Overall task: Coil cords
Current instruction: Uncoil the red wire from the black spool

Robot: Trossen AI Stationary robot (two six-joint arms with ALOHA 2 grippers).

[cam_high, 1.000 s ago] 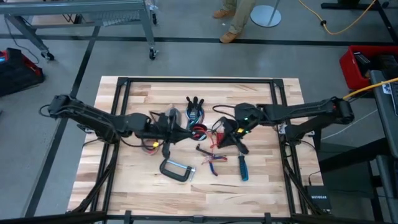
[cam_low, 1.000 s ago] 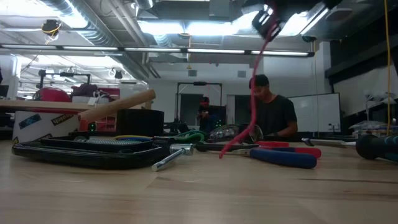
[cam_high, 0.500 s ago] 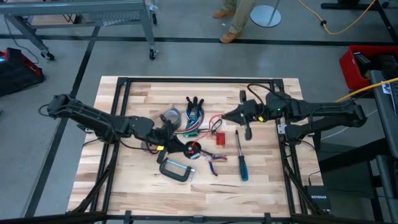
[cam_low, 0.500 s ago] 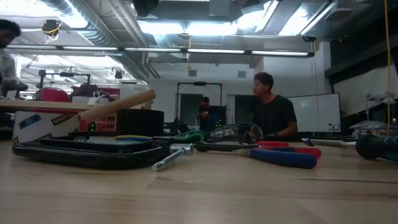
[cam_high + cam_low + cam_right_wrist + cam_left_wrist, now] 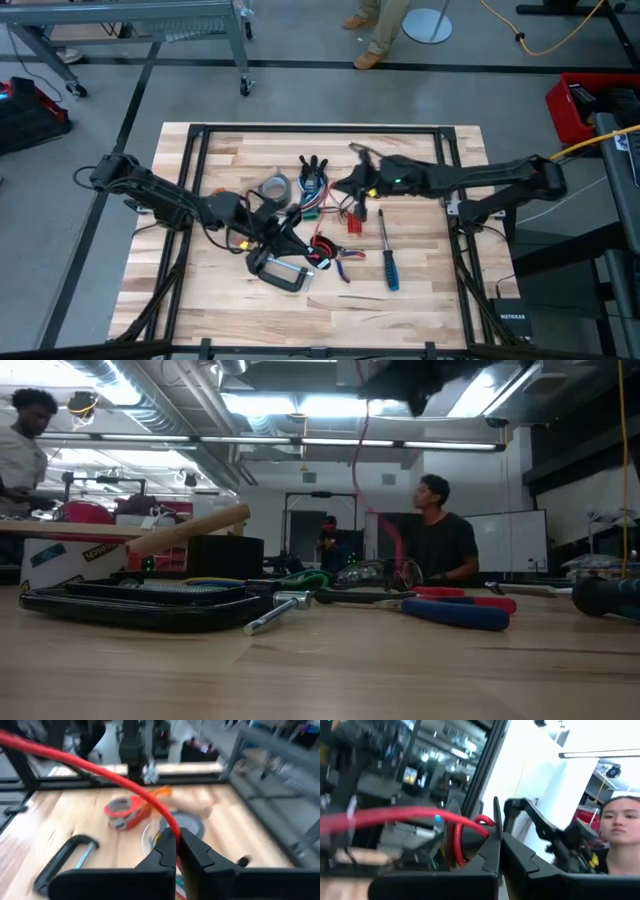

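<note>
Workshop floor all round, people visible beyond in the low view, one seated at a far bench. Wooden worktop [image 5: 200,300] carries a clutter at its middle: C-clamp [image 5: 281,274], grey tape roll [image 5: 274,187], blue-handled screwdriver [image 5: 390,268], pliers [image 5: 343,259], and the cords [image 5: 318,203], a mixed red, green, blue and white bundle lying between the two arms.

Left arm reaches in high over the clamp; left hand [image 5: 292,245] has its fingers [image 5: 490,857] pressed together on the spool of red cord [image 5: 410,815], which loops round just ahead of them. Right arm comes in from the far side; right hand [image 5: 352,183] sits over the cord pile, fingers [image 5: 166,851] pinched tight on the same red cord, which runs away in a slack curve from the tips.

Judgement: left hand holds the spool while right hand holds its red strand, so it can be wound into a loop; coiling looks barely begun, the rest of the pile untouched.

High view gives layout but the grips are too small to read. Wrist views settle both pinches. Low view alone shows the red strand [image 5: 372,510] hanging well above the worktop. Right wrist view alone picks up an orange-red tape roll [image 5: 125,812]
</note>
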